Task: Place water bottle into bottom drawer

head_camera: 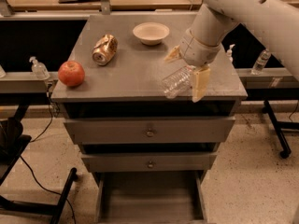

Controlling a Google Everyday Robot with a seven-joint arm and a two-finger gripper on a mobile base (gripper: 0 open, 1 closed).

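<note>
The water bottle (175, 82) is clear crinkled plastic and lies on its side near the front right of the grey cabinet top (126, 69). My gripper (187, 70) hangs from the white arm right over the bottle's far end. Its cream fingers (201, 82) are spread, one on each side of the bottle, and are not closed on it. The bottle's cap end is hidden under the gripper. The bottom drawer (152, 196) is pulled out at the foot of the cabinet, a flat grey tray with low walls and nothing in it.
On the cabinet top are a red apple (71, 73) at the left, a crushed can (104, 49) and a white bowl (151, 32) at the back. Two shut drawers with round knobs (149, 133) sit above the open one. A pump bottle (38, 68) stands left; a slim bottle (260, 61) stands right.
</note>
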